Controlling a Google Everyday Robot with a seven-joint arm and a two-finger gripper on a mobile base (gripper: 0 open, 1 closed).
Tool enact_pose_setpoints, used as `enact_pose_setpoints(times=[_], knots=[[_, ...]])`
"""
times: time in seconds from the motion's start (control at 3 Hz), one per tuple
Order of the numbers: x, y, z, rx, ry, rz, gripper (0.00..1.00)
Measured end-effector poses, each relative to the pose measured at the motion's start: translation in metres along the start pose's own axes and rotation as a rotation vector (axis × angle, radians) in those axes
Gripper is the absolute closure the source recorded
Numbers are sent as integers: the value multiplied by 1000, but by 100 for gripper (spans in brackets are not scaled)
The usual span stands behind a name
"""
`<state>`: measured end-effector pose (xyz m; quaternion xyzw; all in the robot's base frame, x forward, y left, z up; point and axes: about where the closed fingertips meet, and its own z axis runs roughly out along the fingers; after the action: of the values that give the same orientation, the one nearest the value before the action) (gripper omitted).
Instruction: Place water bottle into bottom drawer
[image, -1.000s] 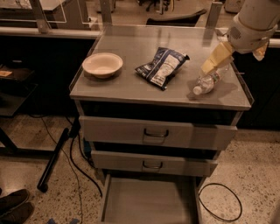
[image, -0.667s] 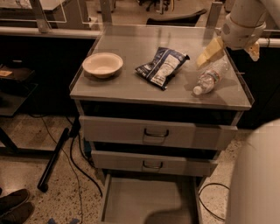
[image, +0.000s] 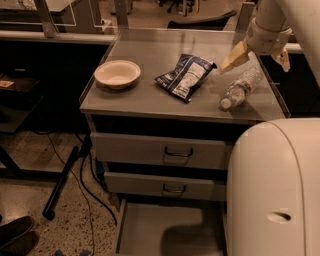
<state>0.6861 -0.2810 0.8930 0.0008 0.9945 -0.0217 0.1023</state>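
The water bottle (image: 240, 88) lies on its side on the right part of the cabinet top (image: 145, 100), white cap toward the front. My gripper (image: 255, 64) hangs just above and behind it, its yellowish fingers (image: 234, 57) spread apart and holding nothing. The bottom drawer (image: 160, 231) is pulled out at the foot of the cabinet, its flat grey floor bare with a shadow on it. My arm's large white body (image: 272, 190) fills the lower right and hides the right end of the drawers.
A cream bowl (image: 117, 73) sits at the left of the top and a dark blue-and-white snack bag (image: 186, 76) in the middle. Two shut upper drawers (image: 165, 150) have loop handles. Cables and a black pole (image: 60, 182) lie on the floor at left.
My gripper has sunk a little and moved back from the bottle, which stays lying in place. My arm's white body has swung into the lower right of the view.
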Motion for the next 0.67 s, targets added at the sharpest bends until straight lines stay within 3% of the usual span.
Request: enact_pose_setpoints(times=[0.67], knots=[[-24,-6,25,-3,-17,54,0]])
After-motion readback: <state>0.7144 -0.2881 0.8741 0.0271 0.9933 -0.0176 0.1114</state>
